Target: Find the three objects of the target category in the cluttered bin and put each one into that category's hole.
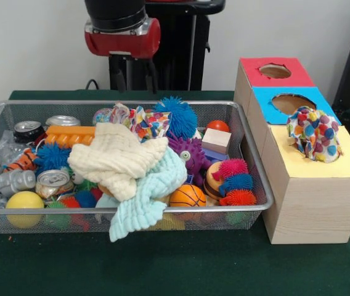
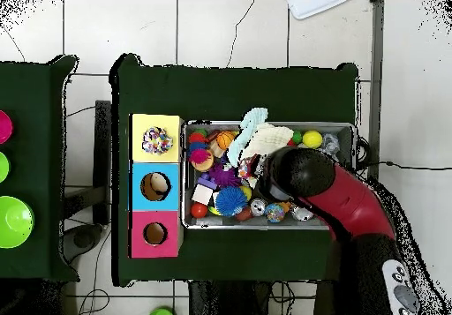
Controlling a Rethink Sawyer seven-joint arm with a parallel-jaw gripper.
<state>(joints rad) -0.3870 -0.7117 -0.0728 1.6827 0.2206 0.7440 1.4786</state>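
A wire bin [image 1: 39, 103] holds mixed clutter. On top lie a cream cloth [image 1: 116, 160] and a mint cloth [image 1: 147, 197] that hangs over the front rim. A multicoloured dotted cloth [image 1: 147, 122] lies at the back. Another dotted cloth [image 1: 313, 132] is stuffed in the hole of the yellow box [image 1: 335, 166]; the blue box hole [image 1: 292, 102] and red box hole [image 1: 275, 71] are open. The red and black arm [image 1: 122, 31] hangs above the bin's far side. From overhead the arm [image 2: 305, 175] covers the bin's [image 2: 282, 227] middle and hides the gripper.
Soda cans [image 1: 53, 182], a yellow ball [image 1: 24, 203], a small basketball [image 1: 187, 196], a blue spiky ball [image 1: 175, 117], a purple toy [image 1: 190, 154], a wooden block [image 1: 217, 140] and spiky balls [image 1: 235, 182] fill the bin. Green bowls [image 2: 13, 221] sit on a side table.
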